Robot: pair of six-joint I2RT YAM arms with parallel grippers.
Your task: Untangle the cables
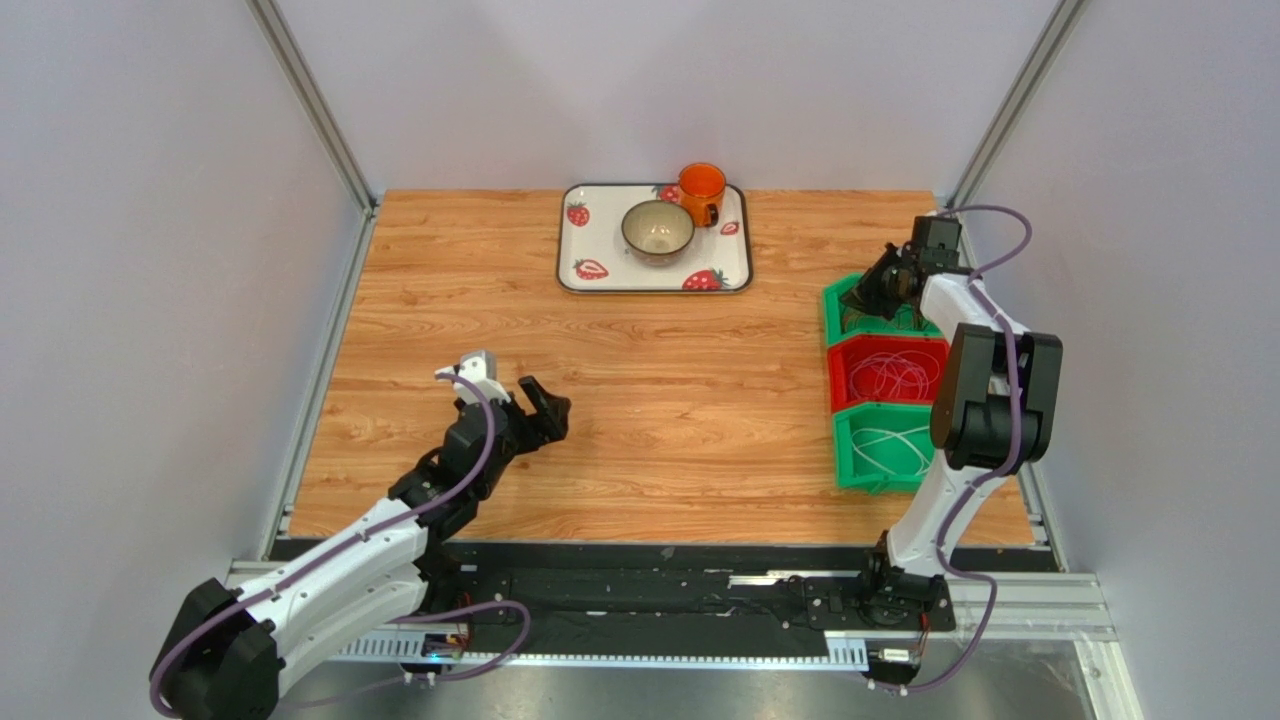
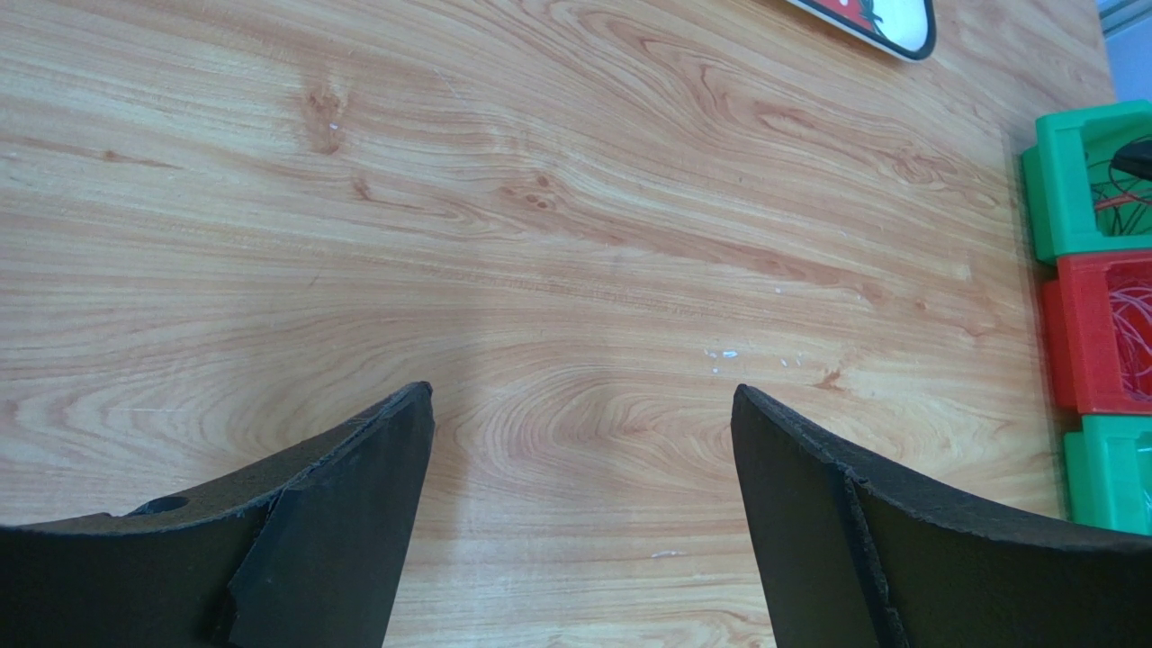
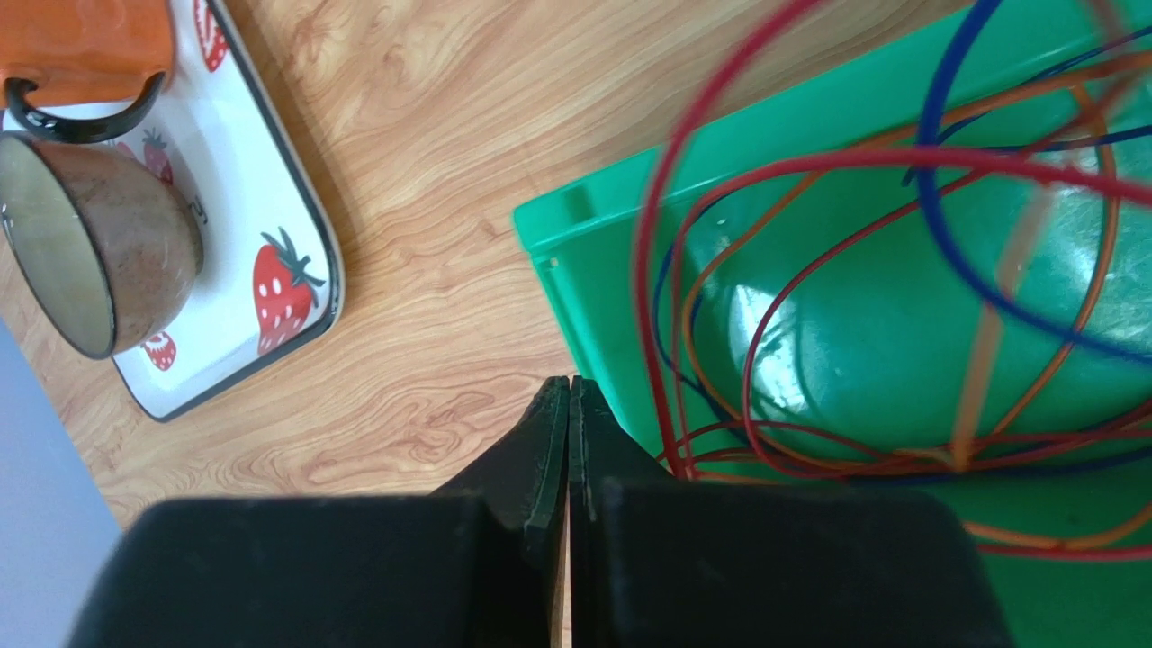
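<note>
The cables (image 3: 757,317) are thin red, orange and blue loops lying in the far green bin (image 3: 602,230); one red loop rises blurred close to the camera. My right gripper (image 3: 569,385) is shut at that bin's left rim, beside the loops, with nothing visible between its jaws. From above it (image 1: 879,285) hangs over the far green bin (image 1: 831,305). More thin loops lie in the red bin (image 1: 890,372) and the near green bin (image 1: 887,447). My left gripper (image 1: 541,408) is open and empty over bare wood; the left wrist view (image 2: 582,398) shows only tabletop between its fingers.
A strawberry tray (image 1: 574,240) at the back centre holds a bowl (image 1: 658,228) and an orange mug (image 1: 700,189); they also show in the right wrist view, the tray (image 3: 291,203) and the bowl (image 3: 95,243). The three bins line the right edge (image 2: 1082,338). Metal frame posts stand at the back corners.
</note>
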